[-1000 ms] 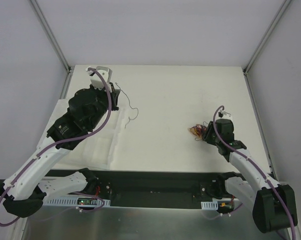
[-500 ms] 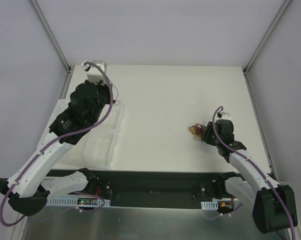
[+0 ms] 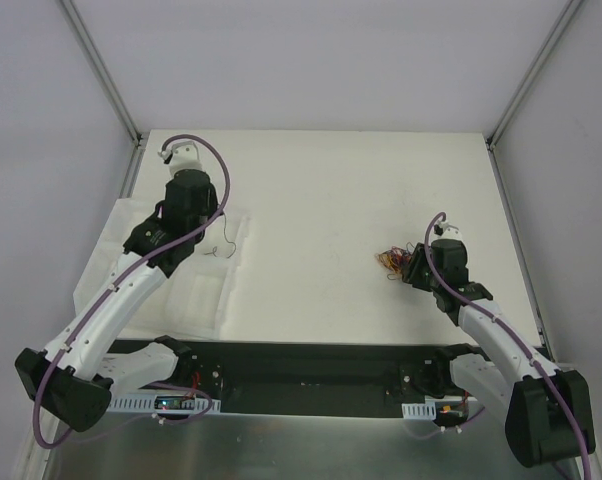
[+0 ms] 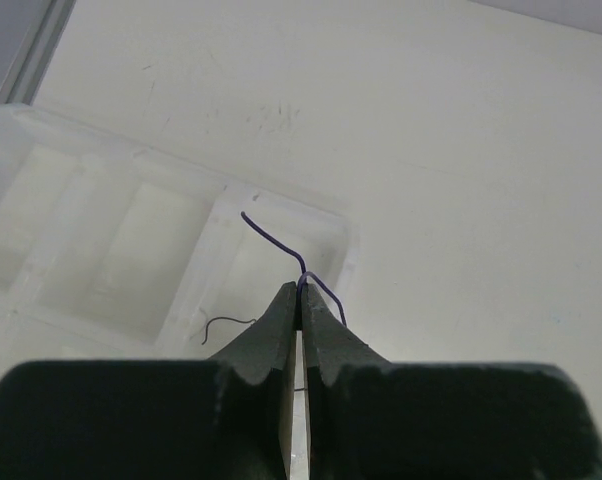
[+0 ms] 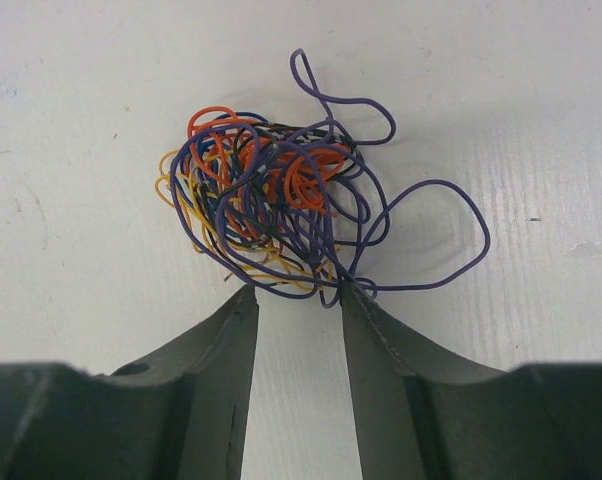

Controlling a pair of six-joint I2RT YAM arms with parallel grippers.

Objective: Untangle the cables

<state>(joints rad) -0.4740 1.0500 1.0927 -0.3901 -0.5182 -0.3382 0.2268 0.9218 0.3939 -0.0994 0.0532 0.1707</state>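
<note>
L: left fingers (image 4: 284,318) pinched shut on purple wire (image 4: 269,233), free end slanting up-left over clear compartment tray (image 4: 101,235) | R: right fingers (image 5: 239,330) parted at near edge of cable knot (image 5: 271,200) on surface (image 5: 81,300), purple loops trailing right

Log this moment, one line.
left gripper: shut on thin purple wire over clear plastic tray | right gripper: open at multicoloured wire knot

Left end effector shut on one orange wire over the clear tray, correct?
No: the wire in the left end effector is purple, not orange, per the left wrist view. It is shut on it, over the clear tray.
</note>
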